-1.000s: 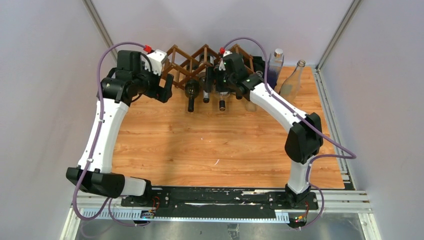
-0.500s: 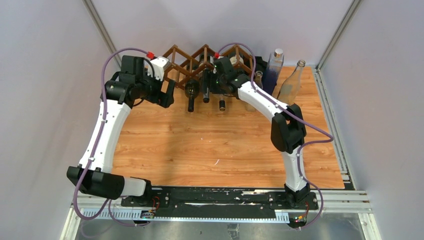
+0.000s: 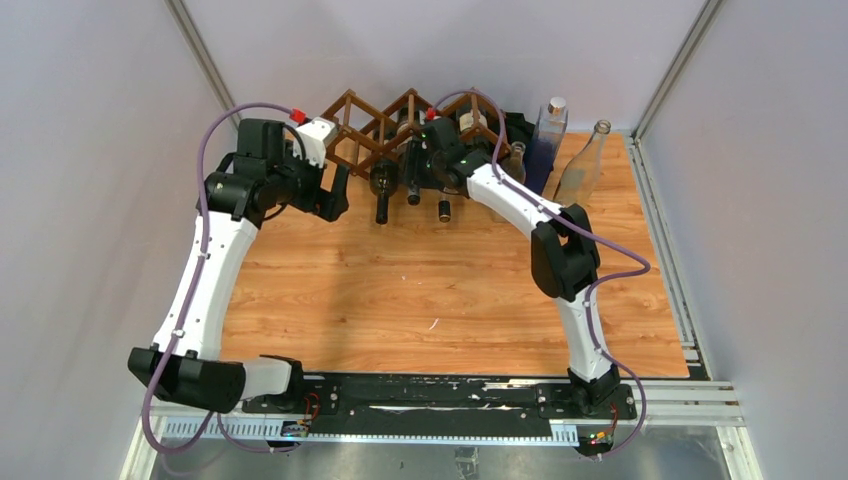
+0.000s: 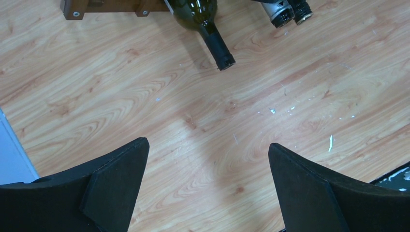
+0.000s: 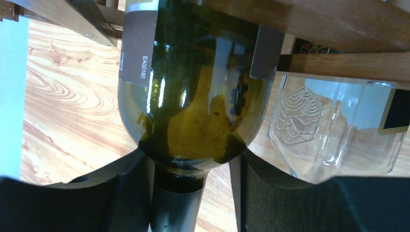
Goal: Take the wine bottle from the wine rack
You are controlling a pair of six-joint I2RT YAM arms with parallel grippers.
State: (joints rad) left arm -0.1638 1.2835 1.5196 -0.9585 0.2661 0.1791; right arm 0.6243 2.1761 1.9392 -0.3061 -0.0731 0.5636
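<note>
Wine bottle [image 5: 193, 106] lies in the wine rack [image 3: 380, 125], neck pointing toward the arms. The right arm reaches far forward, and its right gripper [image 5: 189, 162] straddles the neck with fingers partly apart, a gap on one side. The bottle's base is hidden by the rack. The left gripper [image 4: 207, 145] hangs wide open over the table [image 4: 145, 96].

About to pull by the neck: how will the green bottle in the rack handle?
Likely slippery: the wine bottle is glossy glass, and the right hand straddles only its narrow neck. Probably body-heavy, so it may droop once clear of the wine rack. Round, so apt to roll.
</note>
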